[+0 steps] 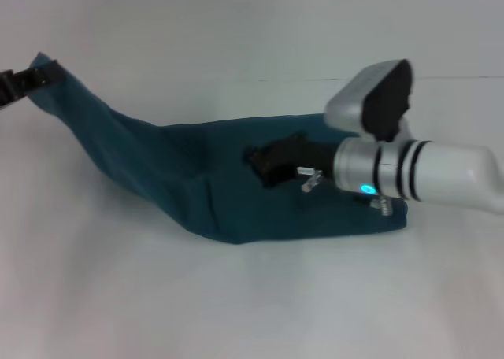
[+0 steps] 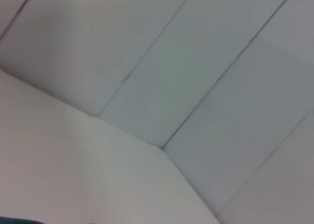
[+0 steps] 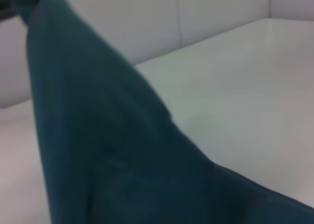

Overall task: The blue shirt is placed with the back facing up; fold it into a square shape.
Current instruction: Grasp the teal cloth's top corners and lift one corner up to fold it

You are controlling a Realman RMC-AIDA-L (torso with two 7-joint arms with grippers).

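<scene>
Blue shirt [image 1: 236,178] is lying across the middle of the white counter [image 1: 236,304], already doubled into a long band, plain side showing, no lettering visible. Not a square yet.

Left gripper [image 1: 17,82] is at the far left edge of the head view, raised off the counter, clamped on one end of the shirt. That end is pulled up into a taut point, and the fabric slopes down from it to the part lying flat. Right wrist view shows the same thing: cloth rising to dark jaws in the corner, stretched tight.

Right gripper [image 1: 276,160] is low over the shirt's middle-right, arm coming in from the right. Dark jaws are over the fabric; can't tell whether they're pinching it, only pressing it down, or not touching it.

Progress, my read: the lengthwise fold looks done, and the cross-fold is in hand. Lifted left end would need to come over toward the right end to shorten the band. After that, probably flatten and square the edges.

Edges: near edge of the flat part is fairly straight, and the right end lies just under the right arm. The lifted section is narrow and bunched, so it could land skewed.

Room: bare counter in front of and behind the shirt. The right arm sits in the path of any fold to the right, the main clearance issue. Left wrist view shows only counter and wall panels.
</scene>
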